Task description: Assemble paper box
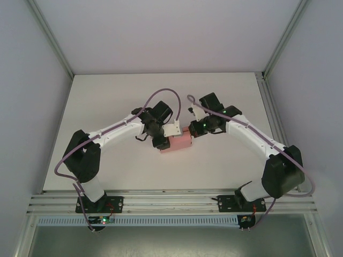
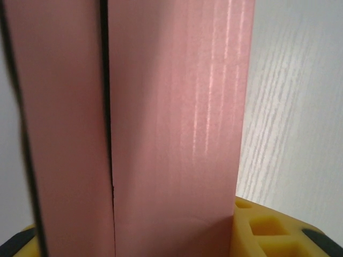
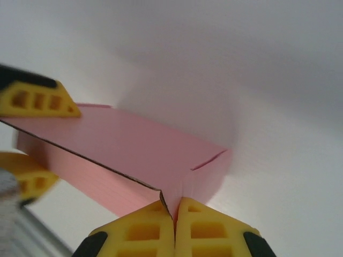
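The pink paper box (image 1: 179,142) lies at the middle of the table, between my two grippers. My left gripper (image 1: 161,141) is shut on its left end. In the left wrist view the box (image 2: 171,128) stands between the yellow fingers (image 2: 262,230), with a dark seam running down its face. My right gripper (image 1: 192,130) meets the box's right end. In the right wrist view its yellow fingertips (image 3: 174,217) are pressed together on a thin card edge of the box (image 3: 134,142). The left gripper's fingers (image 3: 37,100) clamp the far end there.
The white table (image 1: 225,96) stretches behind and to both sides of the box. A metal rail (image 1: 171,201) with the two arm bases runs along the near edge. Grey walls close in the left, right and back.
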You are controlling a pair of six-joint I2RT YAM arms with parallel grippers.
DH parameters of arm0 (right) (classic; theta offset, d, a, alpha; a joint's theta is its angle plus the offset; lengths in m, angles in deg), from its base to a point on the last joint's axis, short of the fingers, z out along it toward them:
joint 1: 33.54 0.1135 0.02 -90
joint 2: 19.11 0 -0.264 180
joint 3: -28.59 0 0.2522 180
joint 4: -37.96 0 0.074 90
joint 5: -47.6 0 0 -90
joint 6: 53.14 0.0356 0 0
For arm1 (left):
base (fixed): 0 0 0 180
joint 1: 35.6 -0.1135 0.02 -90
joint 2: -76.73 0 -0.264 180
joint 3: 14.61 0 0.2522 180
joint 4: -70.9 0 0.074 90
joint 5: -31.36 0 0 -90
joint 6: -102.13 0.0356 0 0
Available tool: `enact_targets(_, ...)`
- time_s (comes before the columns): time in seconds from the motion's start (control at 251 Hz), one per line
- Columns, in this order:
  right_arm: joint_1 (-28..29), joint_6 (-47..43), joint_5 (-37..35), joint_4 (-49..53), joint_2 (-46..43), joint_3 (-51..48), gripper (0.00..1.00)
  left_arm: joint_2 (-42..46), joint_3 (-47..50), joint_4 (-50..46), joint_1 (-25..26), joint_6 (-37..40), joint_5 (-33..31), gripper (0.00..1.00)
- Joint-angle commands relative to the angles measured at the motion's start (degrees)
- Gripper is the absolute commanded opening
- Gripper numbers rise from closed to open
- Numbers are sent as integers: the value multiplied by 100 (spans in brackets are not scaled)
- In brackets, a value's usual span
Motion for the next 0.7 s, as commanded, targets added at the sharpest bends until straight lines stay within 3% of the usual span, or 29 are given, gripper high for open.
enact_targets(0.0, -137, 1736, 1966, -154, 156, 344, 0, -309, -109, -46, -27, -296, -469, 41)
enact_targets(0.072, -293, 2268, 2716, -402, 337, 359, 0, -367, -149, -80, -4, -284, -553, 41)
enact_targets(0.204, -360, 2150, 2339, 81, 573, 615, 0, -423, -202, -128, 16, -275, -534, 41)
enact_targets(0.359, -334, 2455, 2283, -400, 627, 241, 0, -464, -213, -90, 29, -297, -559, 41)
enact_targets(0.503, -484, 3244, 2824, -1256, 517, 67, 0, -581, -343, -207, 35, -285, -565, 41)
enact_targets(0.698, -553, 2966, 2840, -753, 597, 231, 0, -666, -383, -200, 35, -215, -571, 41)
